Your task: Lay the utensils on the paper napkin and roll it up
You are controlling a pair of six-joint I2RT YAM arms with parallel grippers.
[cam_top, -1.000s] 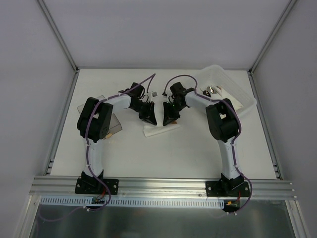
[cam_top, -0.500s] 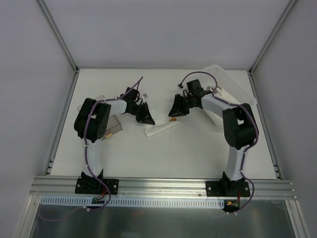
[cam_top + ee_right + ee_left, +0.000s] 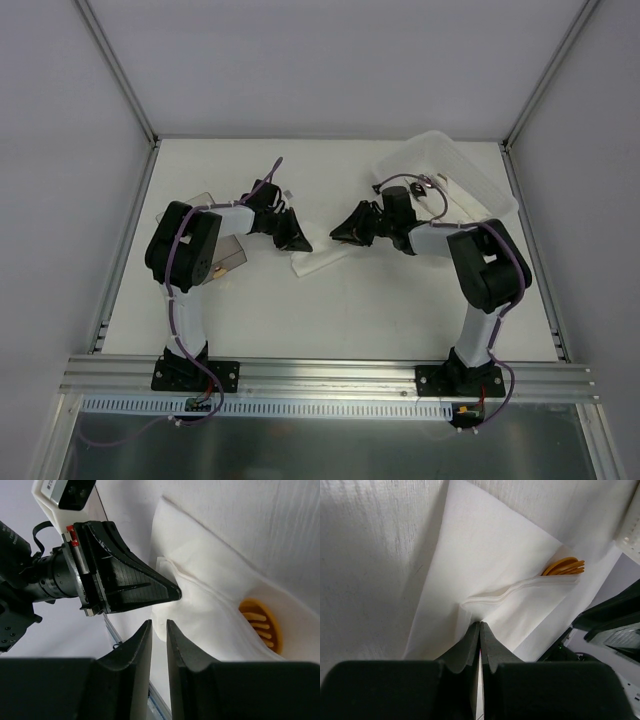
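Observation:
The paper napkin (image 3: 320, 261) lies part-rolled at the table's middle, wrapped round the orange utensils. Their ends stick out of the roll in the left wrist view (image 3: 565, 567) and the right wrist view (image 3: 260, 625). In the top view they are hidden. My left gripper (image 3: 303, 245) is shut, with its tips (image 3: 480, 625) pinching the napkin's (image 3: 485, 570) folded edge. My right gripper (image 3: 338, 236) faces it from the right. Its jaws (image 3: 159, 622) stand a narrow gap apart and empty, just off the napkin's (image 3: 210, 605) near edge.
A translucent white tray (image 3: 483, 172) stands at the back right with small dark-and-metal bits (image 3: 432, 183) in it. A smoky clear box (image 3: 235, 257) sits under my left arm. The right arm's elbow hangs low beside the tray.
Both grippers were down on the napkin together and the left one still is. The right gripper lifted a little way up. The left gripper shifted slightly left.

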